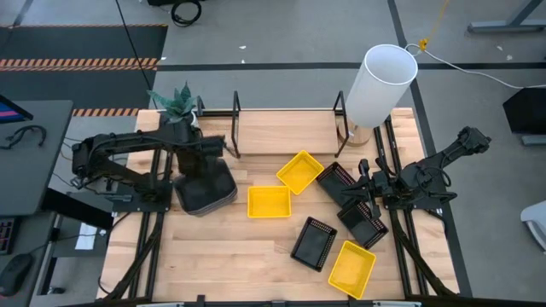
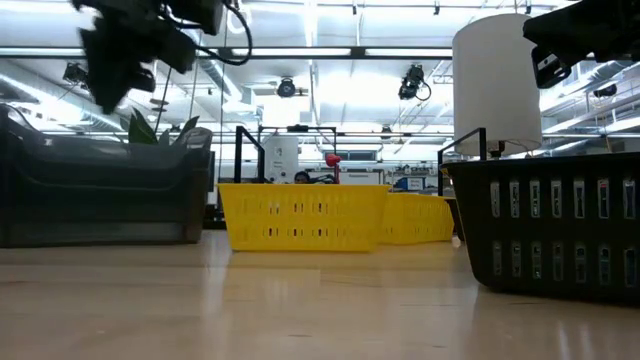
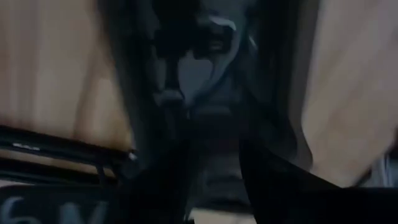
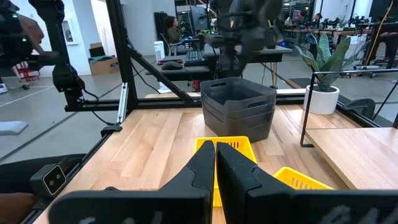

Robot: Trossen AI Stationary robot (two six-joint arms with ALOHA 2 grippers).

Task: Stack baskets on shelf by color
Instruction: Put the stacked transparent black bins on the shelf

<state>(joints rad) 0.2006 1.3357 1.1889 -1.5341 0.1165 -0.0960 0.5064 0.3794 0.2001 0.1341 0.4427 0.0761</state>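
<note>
Three grey baskets (image 1: pixel 205 189) stacked beneath my left gripper (image 1: pixel 198 158); the shelf (image 1: pixel 286 130) bare.

Near me, yellow baskets (image 1: pixel 269 202) and black baskets (image 1: pixel 313 242) lie scattered; my right gripper (image 1: pixel 363 192), fingers together, hovers over one black basket (image 1: pixel 337 181); my left hangs above the grey stack, grip undeterminable; a lift could split the stack or clip the shelf's rods behind.

robotics lab — open hall | ceiling strip lights (image 2: pixel 300 52) | desks with monitors (image 4: pixel 198 18) | hazard-striped floor (image 1: pixel 81 62)
</note>
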